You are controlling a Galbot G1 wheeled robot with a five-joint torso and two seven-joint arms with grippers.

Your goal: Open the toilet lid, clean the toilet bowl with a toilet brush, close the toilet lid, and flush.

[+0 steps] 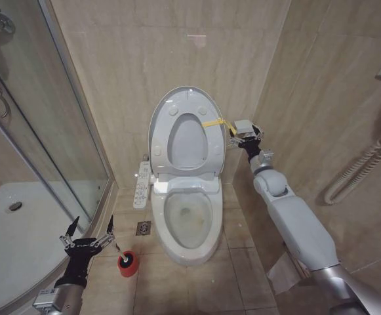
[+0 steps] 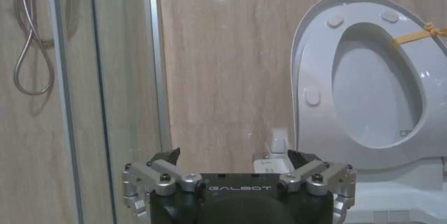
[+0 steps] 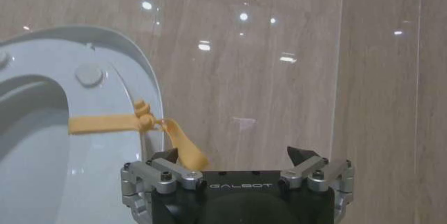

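Note:
The toilet lid [image 1: 187, 141] stands upright against the back wall. The ring seat [image 1: 206, 147] is raised against it, and a yellow tag [image 1: 211, 123] is tied at its right rim. Below lies the toilet bowl [image 1: 189, 220], uncovered and faintly brown inside. My right gripper [image 1: 235, 131] is open just beside the lid's right edge, with the yellow tag [image 3: 104, 124] hanging next to one finger. My left gripper [image 1: 93, 224] is open and low on the left, just above the red holder [image 1: 128, 264]. The toilet brush [image 1: 116, 250] sticks out of that holder.
A glass shower screen [image 1: 52, 131] and the white shower tray [image 1: 26, 223] take up the left side. A control panel [image 1: 141, 186] hangs on the toilet's left, with a floor drain [image 1: 143, 228] below it. A corrugated hose [image 1: 360, 170] runs along the right wall. Paper [image 1: 282, 272] hangs low on the right wall.

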